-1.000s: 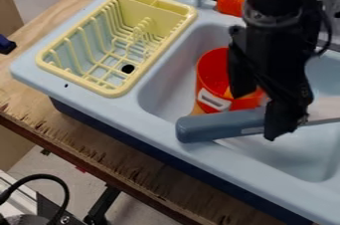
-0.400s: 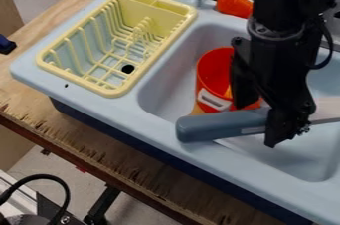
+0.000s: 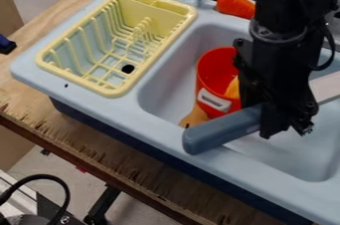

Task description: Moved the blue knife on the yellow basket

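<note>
Blue knife: the grip is made, by the look of it; the slate-blue knife (image 3: 222, 128) lies across the near part of the sink basin, its handle end at 8 o'clock over the rim, its pale blade running out to 2 o'clock.
Black gripper: the gripper (image 3: 286, 127) is pinching the knife near where handle meets blade.
Yellow basket: the dish-rack basket (image 3: 106, 90) stands at 10 o'clock from the gripper, well apart from the knife, on the sink's left ledge; no knife lies in it.
Still to do: I judge the task about half done, with the carry towards 10 o'clock, the lowering and the release left.
Red bucket: the bucket (image 3: 215, 69) stands in the basin at 10 o'clock from the gripper, between it and the basket, so a low carry could knock it; a yellow item (image 3: 232, 89) is inside.
Tan piece: a tan piece (image 3: 194, 117) shows beside the bucket's foot, at its 7 o'clock.
Toy carrot: the carrot (image 3: 235, 5) lies on the far ledge, at 2 o'clock from the basket and off the likely path.
Basket walls: the long handle or blade could catch on the raised rim or slats, so lift it clear first.
</note>
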Available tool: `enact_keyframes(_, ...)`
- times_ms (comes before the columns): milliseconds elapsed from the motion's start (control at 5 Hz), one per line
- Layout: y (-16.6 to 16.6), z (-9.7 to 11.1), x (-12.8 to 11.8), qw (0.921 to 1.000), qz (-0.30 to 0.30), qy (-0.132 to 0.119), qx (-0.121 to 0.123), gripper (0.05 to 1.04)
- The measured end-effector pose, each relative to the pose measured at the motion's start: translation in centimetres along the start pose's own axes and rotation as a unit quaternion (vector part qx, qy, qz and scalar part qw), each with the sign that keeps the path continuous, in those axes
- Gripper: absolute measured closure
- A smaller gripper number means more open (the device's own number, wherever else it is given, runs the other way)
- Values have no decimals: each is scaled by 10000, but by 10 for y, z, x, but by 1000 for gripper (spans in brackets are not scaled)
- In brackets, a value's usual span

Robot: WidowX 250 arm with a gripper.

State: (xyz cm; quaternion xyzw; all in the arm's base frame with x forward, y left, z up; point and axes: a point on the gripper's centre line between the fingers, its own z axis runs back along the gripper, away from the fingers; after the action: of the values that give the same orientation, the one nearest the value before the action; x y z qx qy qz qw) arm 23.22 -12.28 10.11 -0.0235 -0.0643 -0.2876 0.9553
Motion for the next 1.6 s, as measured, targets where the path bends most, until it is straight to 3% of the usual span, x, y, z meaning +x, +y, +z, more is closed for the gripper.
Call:
enact_keyframes(200,0,1,-3,9999,-27,-32,-130,712)
enact_keyframes(400,4,10,-10,9994,-99,-336,-25,712)
enact_keyframes(600,7,24,-13,9983,-125,-560,-101,712)
enact_keyframes(1000,40,47,-25,9964,681,-479,161,712)
enact_keyframes(1200,61,50,-39,9919,1203,-284,284,712)
enact_keyframes(1400,84,56,-44,9836,1593,-607,590,712)
enact_keyframes(1600,112,60,-53,9746,1974,-855,617,712)
